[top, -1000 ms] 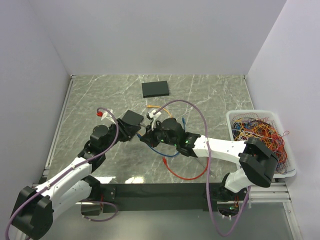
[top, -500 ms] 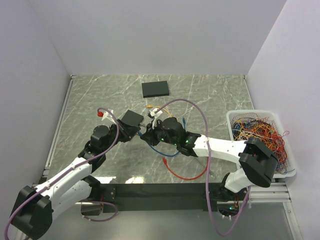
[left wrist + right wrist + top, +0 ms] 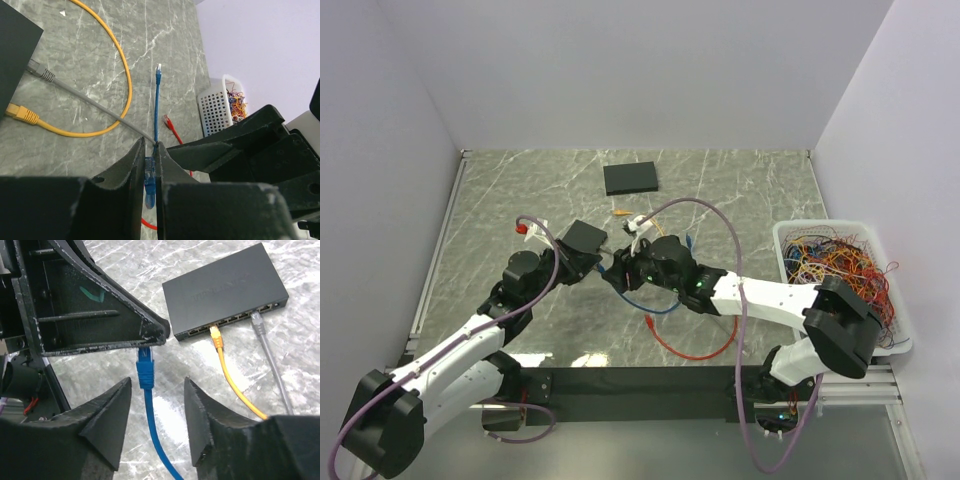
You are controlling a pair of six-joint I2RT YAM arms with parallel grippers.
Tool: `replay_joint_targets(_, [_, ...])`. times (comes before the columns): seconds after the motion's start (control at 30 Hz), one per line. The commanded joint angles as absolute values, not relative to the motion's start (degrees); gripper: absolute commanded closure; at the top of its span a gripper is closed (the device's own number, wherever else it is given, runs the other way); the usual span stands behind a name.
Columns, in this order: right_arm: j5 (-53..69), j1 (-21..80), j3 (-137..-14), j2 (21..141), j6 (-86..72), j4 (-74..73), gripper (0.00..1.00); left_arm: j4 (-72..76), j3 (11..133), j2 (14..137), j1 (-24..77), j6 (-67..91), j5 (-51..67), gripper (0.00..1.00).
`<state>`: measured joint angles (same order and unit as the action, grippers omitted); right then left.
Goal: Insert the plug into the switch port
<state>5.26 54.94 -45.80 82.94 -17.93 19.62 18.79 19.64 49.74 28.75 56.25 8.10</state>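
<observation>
Pinching the plug [image 3: 149, 175], the left gripper [image 3: 150, 147] clamps it; the right gripper [image 3: 157, 385] stands spread around its cable [image 3: 156, 440], apparently not touching.

Colours: switch [image 3: 225, 282], matt black; plug [image 3: 145, 369] and its lead [image 3: 155, 440], blue; yellow cable [image 3: 217, 339]; grey cable [image 3: 258, 325]; red cable [image 3: 169, 121]; table [image 3: 750, 185], grey-green marble with pale veins; basket [image 3: 815, 224], white, holding wires [image 3: 840, 265] of orange, red, purple and yellow
</observation>
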Motion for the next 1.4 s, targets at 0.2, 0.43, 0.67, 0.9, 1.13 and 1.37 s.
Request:
replay_joint_targets(0.2, [9.1, 53.2, -44.7, 80.5, -19.4, 24.1, 0.61, 20.7, 21.3, 49.8, 29.3, 56.0, 7.4, 0.99])
replay_joint_targets(0.43, [10.7, 53.1, -45.4, 81.4, -19.4, 24.1, 0.63, 20.8, 21.3, 49.8, 29.4, 56.2, 7.4, 0.99])
replay_joint_targets(0.67, [11.4, 53.2, -46.1, 82.4, -19.4, 23.6, 0.63, 21.3, 21.4, 50.2, 29.6, 56.3, 7.6, 0.99])
replay_joint_targets(0.9, [11.4, 53.2, -46.6, 83.0, -19.4, 23.4, 0.66, 21.4, 21.5, 50.4, 30.0, 56.3, 7.5, 0.99])
replay_joint_targets(1.13, [11.6, 53.2, -47.2, 83.8, -19.3, 22.9, 0.68, 21.5, 21.7, 50.4, 30.4, 56.4, 7.3, 1.00])
replay_joint_targets(1.37, [11.4, 53.1, -47.3, 83.8, -19.3, 22.7, 0.72, 21.6, 21.8, 50.8, 30.7, 56.4, 7.1, 1.00])
